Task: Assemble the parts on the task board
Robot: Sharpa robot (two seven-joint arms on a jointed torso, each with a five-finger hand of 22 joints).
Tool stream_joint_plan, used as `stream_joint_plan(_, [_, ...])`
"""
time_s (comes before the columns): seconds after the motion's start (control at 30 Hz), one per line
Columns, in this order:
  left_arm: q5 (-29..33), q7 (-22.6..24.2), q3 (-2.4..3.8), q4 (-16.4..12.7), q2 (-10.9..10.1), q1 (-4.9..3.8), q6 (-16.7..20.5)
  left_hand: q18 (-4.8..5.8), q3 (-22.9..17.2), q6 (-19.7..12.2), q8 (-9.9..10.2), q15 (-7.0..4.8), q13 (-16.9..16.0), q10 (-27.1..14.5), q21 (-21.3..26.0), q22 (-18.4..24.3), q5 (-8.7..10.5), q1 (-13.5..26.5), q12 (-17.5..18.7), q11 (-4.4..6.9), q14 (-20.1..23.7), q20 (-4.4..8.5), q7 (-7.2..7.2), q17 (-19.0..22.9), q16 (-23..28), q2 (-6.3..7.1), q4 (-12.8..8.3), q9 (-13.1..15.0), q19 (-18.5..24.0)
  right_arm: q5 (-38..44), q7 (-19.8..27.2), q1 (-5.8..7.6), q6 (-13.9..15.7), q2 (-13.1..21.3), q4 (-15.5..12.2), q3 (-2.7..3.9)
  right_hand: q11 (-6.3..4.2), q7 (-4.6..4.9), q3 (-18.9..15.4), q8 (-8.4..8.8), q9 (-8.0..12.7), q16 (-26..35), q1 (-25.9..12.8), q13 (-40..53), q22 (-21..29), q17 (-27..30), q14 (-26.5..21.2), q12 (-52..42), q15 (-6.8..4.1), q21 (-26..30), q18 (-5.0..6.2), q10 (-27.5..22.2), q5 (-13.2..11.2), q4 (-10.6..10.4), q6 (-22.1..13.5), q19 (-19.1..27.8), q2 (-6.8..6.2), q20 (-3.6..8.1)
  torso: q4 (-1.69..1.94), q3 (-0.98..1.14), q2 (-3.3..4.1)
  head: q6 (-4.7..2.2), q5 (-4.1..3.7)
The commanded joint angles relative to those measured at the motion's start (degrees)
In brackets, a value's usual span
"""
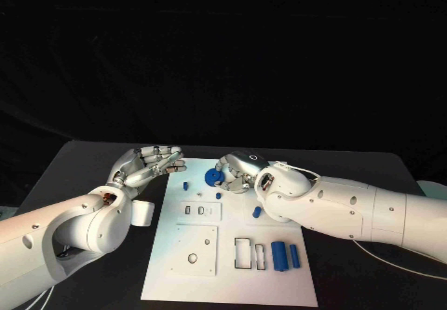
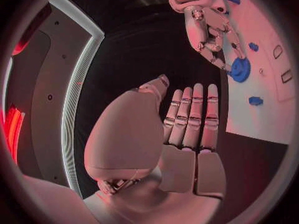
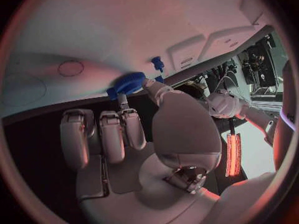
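Observation:
The white task board [image 1: 242, 284] lies in the middle of the black table. At its far end my right hand [image 1: 240, 171] pinches a blue round part [image 1: 214, 177] between thumb and a finger, low over the board; the right wrist view shows the blue round part [image 3: 127, 84] at the fingertips. My left hand [image 1: 147, 165] hovers beside the board's far left corner, palm toward me, fingers straight and apart, holding nothing. Small blue pegs [image 1: 185, 186] [image 1: 218, 195] [image 1: 256, 210] sit on the board. Two blue bars [image 1: 278, 256] [image 1: 294, 256] lie at its near right.
The board has rectangular slots [image 1: 250, 253] next to the blue bars, a round hole [image 1: 193, 258] in a raised square plate, and a smaller plate with little openings [image 1: 200, 211]. Bare black table [image 1: 93, 161] lies on either side of the board.

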State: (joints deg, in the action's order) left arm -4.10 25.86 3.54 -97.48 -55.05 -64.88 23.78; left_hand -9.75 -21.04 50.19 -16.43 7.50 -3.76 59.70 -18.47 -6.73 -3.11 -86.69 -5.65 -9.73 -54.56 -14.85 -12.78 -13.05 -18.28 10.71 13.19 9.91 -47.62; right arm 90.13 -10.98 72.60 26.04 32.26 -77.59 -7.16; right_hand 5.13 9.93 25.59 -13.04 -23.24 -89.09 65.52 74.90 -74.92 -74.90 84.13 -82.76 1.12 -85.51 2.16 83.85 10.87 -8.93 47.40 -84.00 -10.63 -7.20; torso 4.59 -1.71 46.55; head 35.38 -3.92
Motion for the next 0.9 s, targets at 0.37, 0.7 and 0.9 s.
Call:
stream_joint_plan(0.37, [0.10,0.35,0.04,0.01,0.06,-0.05,-0.78,-0.75,-0.34,-0.24,0.20,0.33,0.03,-0.17,0.24,0.05,0.15,0.14,0.18,-0.37,0.01,0.04,-0.31,-0.05,0.20,0.48,0.09,-0.09,-0.35,-0.28,-1.19,-0.05,-1.82,2.13,-1.62,-0.03,-0.18,-0.19,-0.12,0.03,0.07,-0.22,-0.42,7.57,-10.47,-12.16,5.21,-0.37,-0.22,0.26,-0.62,0.21,0.50,-0.50,0.55,-2.05,0.27,0.14,0.06,-0.02,-0.03,0.10,0.02])
stream_joint_plan(0.7, [0.10,0.42,0.04,0.12,-0.11,-0.04,-0.70,-0.75,-0.34,-0.24,0.20,0.33,0.03,-0.17,0.24,0.05,0.15,0.14,0.18,-0.37,0.01,0.04,-0.31,-0.05,0.20,0.48,0.09,-0.09,-0.35,-3.04,1.13,0.40,3.77,7.85,-7.81,0.15,-0.35,-0.35,0.26,0.22,0.07,-0.19,0.23,7.81,-10.64,-12.07,5.19,-0.61,-0.39,0.14,-0.66,0.49,2.64,-0.65,1.16,-2.19,0.54,0.32,-0.22,0.04,-0.17,-0.11,0.20])
stream_joint_plan(0.9, [0.11,0.42,0.03,0.25,-0.20,-0.04,-0.69,-0.76,-0.43,-0.24,0.25,0.34,0.02,-0.14,0.26,0.09,0.15,0.18,0.30,-0.38,0.00,0.03,-0.32,-0.08,0.26,0.51,0.02,-0.10,-0.36,-16.62,11.81,2.26,2.78,14.60,-11.17,0.30,-0.33,-0.25,1.37,0.71,0.17,0.35,3.17,6.75,-8.37,-10.05,4.70,0.45,-0.43,2.67,0.10,-0.43,2.94,1.43,1.50,-0.15,-0.12,0.41,-0.87,0.16,-0.49,-0.65,-0.63])
